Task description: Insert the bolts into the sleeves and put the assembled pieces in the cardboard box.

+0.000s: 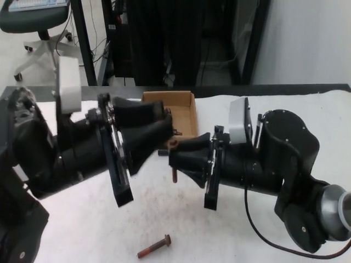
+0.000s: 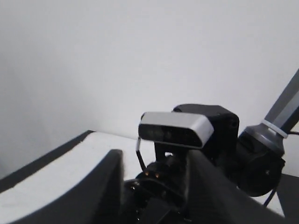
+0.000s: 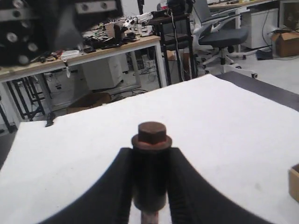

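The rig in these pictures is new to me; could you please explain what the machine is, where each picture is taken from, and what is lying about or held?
It is a robot with two arms at a bench under a white cloth. The high view looks down between the two arms. The other two pictures come from a camera on each arm's wrist. The right fingers are shut on a dark sleeve with a rusty bolt through it. The left fingers stand open, facing the right arm. A loose bolt lies on the cloth, and the cardboard box sits beyond the arms.
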